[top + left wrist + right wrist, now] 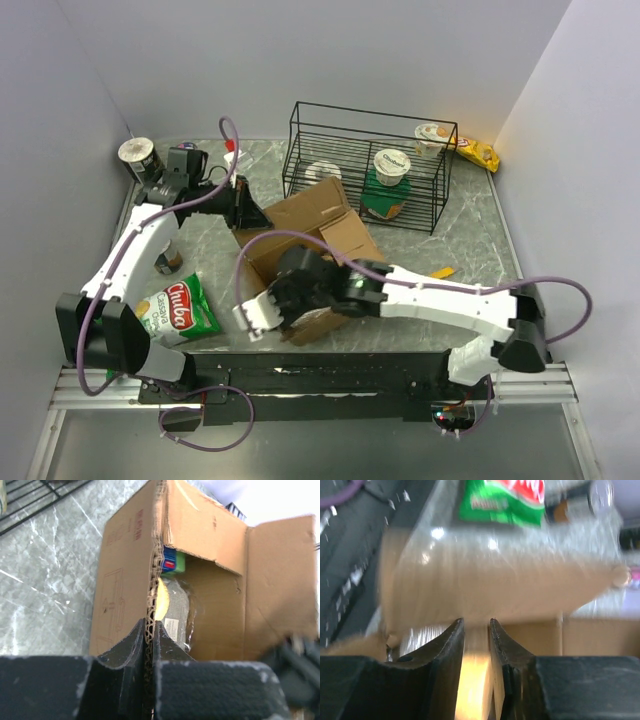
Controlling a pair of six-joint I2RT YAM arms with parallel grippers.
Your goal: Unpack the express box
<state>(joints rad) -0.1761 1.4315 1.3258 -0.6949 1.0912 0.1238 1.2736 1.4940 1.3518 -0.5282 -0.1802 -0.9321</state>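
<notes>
The express box (335,232) is a brown carton standing open mid-table, flaps spread. My left gripper (250,208) is shut on its far-left wall; in the left wrist view the corrugated edge (150,587) is pinched between the fingers (149,625). Inside the box (220,610) lie a clear-wrapped packet (175,607) with a white label and a blue and green pack (171,562). My right gripper (268,305) is at the box's near-left corner, partly open. A yellow-orange thing is motion-blurred in the right wrist view (495,585), between the jaws (476,624).
A black wire basket (440,190) at the back holds yogurt cups (392,165) and a green jar (385,200). A green Chuba bag (182,308) lies at the near left, also in the right wrist view (500,502). A can (140,156) stands back left and a yellow packet (480,152) lies back right.
</notes>
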